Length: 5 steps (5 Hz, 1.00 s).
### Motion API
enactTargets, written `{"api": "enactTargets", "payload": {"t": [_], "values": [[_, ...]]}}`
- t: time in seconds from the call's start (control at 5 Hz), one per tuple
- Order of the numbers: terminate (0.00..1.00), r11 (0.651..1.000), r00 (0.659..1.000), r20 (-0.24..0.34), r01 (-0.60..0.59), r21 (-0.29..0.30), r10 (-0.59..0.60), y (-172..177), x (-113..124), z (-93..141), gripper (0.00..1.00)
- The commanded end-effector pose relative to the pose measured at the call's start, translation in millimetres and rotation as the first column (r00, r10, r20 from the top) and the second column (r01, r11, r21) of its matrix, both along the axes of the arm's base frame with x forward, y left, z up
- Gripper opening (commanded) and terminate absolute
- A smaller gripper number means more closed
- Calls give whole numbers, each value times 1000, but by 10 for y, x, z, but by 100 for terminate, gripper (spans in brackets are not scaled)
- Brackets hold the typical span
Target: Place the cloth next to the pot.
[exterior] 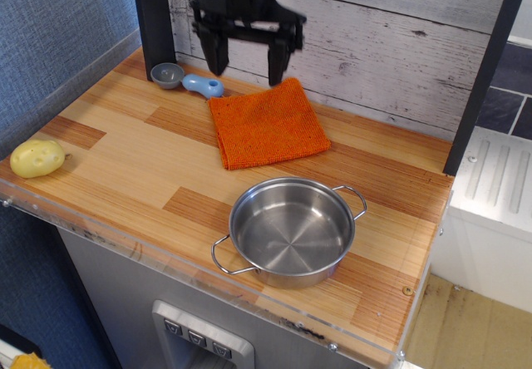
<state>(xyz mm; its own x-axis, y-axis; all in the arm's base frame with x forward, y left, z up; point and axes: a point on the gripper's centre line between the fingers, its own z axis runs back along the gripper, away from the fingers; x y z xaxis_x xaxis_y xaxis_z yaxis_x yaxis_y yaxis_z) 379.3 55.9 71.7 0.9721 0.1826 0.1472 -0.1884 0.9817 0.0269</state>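
The bright orange cloth (267, 124) lies flat on the wooden counter near the back wall. The shiny steel pot (291, 230) with two wire loop handles stands in front of it, toward the counter's front edge, a small gap away from the cloth. My black gripper (246, 75) hangs open and empty above the cloth's back left edge, its two fingers spread wide and pointing down. It does not touch the cloth.
A scoop with a small grey bowl (167, 75) and a light blue handle lies at the back left, just left of the gripper. A yellow potato (36, 158) sits at the left front edge. A dark post (155, 20) stands at the back left corner.
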Motion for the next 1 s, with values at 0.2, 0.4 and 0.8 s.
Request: {"api": "enactTargets", "payload": {"t": [0.2, 0.4, 0.8], "values": [[0, 998, 1000, -2, 20, 66, -20, 54, 33, -415, 100], [0, 999, 1000, 19, 5, 53, -6, 103, 21, -526, 100], [0, 999, 999, 12, -38, 39, 37, 191, -191, -597, 100]]}}
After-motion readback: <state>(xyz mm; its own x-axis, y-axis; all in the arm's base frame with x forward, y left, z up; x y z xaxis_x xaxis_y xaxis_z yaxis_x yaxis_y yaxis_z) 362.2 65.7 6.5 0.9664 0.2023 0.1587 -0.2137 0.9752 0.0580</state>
